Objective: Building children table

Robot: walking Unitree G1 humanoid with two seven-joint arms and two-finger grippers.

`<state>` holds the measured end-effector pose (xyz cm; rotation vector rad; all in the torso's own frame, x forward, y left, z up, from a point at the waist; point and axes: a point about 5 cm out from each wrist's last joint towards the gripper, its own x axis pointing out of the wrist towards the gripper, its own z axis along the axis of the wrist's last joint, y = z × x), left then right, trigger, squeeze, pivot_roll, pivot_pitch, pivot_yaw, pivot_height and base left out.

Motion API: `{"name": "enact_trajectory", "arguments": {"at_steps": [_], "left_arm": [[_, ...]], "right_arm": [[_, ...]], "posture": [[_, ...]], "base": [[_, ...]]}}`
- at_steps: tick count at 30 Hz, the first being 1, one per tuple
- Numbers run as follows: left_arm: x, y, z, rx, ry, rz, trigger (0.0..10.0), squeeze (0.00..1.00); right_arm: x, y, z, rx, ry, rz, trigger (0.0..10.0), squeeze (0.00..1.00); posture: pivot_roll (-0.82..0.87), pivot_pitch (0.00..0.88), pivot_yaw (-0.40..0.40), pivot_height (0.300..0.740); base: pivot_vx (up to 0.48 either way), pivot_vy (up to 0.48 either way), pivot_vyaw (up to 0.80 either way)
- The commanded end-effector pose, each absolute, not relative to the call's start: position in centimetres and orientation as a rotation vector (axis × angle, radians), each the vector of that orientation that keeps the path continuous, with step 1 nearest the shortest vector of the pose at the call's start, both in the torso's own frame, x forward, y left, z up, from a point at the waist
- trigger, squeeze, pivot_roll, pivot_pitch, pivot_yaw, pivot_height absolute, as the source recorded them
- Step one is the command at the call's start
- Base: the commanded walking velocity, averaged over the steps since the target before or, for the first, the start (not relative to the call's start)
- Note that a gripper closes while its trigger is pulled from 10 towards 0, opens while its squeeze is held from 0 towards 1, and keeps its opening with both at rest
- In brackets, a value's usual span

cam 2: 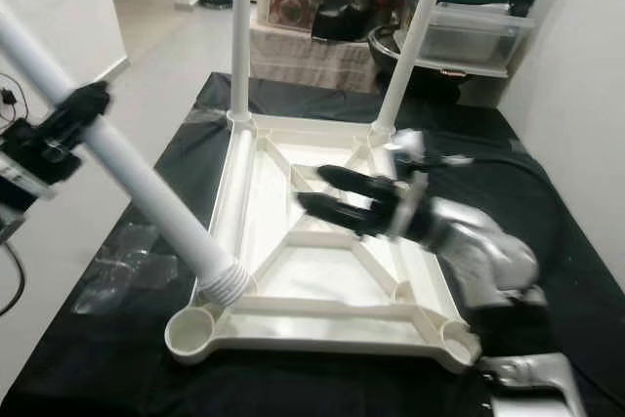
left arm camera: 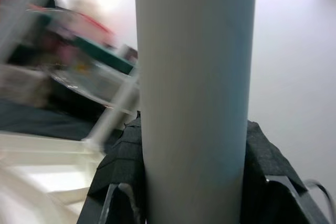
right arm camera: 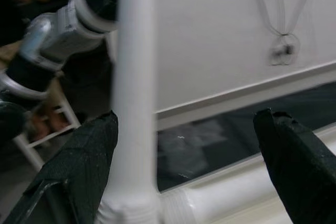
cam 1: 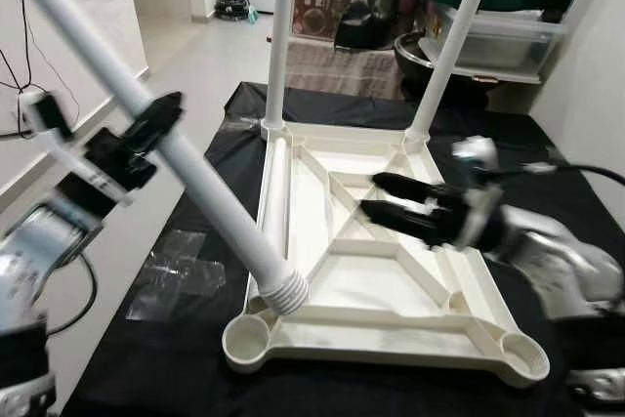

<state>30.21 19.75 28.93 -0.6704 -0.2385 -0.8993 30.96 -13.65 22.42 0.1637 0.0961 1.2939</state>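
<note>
Left eye view: left end effector (cam 1: 146, 134) clamps the tilted white leg (cam 1: 210, 192), threaded tip at the near-left socket of the inverted tabletop (cam 1: 386, 324) on the black mat (cam 1: 195, 358); right end effector (cam 1: 376, 197) hovers open above the ribs; step: seating the third leg; next, likely uprighting and screwing in.

The upside-down white plastic table top (cam 1: 381, 290) lies on the black cloth (cam 1: 146, 358). The left gripper (cam 1: 146, 134) clamps the slanted white plastic leg (cam 1: 210, 187). The right gripper (cam 1: 391, 200) hovers over the top, two upright white legs (cam 1: 281, 36) behind it.
</note>
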Motion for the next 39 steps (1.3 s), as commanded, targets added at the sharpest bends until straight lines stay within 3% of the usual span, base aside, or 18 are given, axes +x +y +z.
{"name": "enact_trajectory", "arguments": {"at_steps": [1,12,22,31,32,33,39], "left_arm": [[30.6,19.3,28.8,-0.625,-0.196,-0.938,10.0,0.00],[30.7,17.7,29.5,-0.586,-0.164,-1.060,10.0,0.00],[31.8,15.7,28.6,-0.560,-0.099,-1.157,10.0,0.00],[32.0,15.0,28.2,-0.557,-0.080,-1.180,10.0,0.00],[32.1,14.8,28.2,-0.559,-0.078,-1.190,10.0,0.00],[32.1,14.7,28.2,-0.561,-0.078,-1.198,10.0,0.00],[32.2,14.4,28.0,-0.565,-0.075,-1.214,10.0,0.00]], "right_arm": [[30.7,-12.7,22.9,0.132,0.123,1.342,10.0,0.00],[30.1,-9.9,21.9,0.110,0.208,1.415,10.0,0.00],[29.7,-4.3,22.1,0.256,0.312,1.421,10.0,0.00],[29.3,-2.6,22.2,0.299,0.360,1.440,10.0,0.00],[29.0,-2.0,21.7,0.303,0.379,1.435,5.5,0.00],[28.8,-1.5,21.2,0.317,0.392,1.422,0.0,0.00],[28.5,-1.0,20.5,0.305,0.356,1.373,0.0,0.00]], "posture": [[-0.03,0.000,-0.057,0.740],[-0.04,0.000,-0.045,0.740],[-0.06,0.000,-0.007,0.740],[-0.07,0.000,0.001,0.740],[-0.06,0.000,-0.002,0.740],[-0.06,0.000,-0.002,0.740],[-0.07,0.000,0.001,0.740]], "base": [[0.000,0.000,0.00],[0.000,0.000,0.00],[0.000,0.000,0.00],[0.000,0.000,0.00],[0.000,0.000,0.00],[0.000,0.000,0.00],[0.000,0.000,0.00]]}}
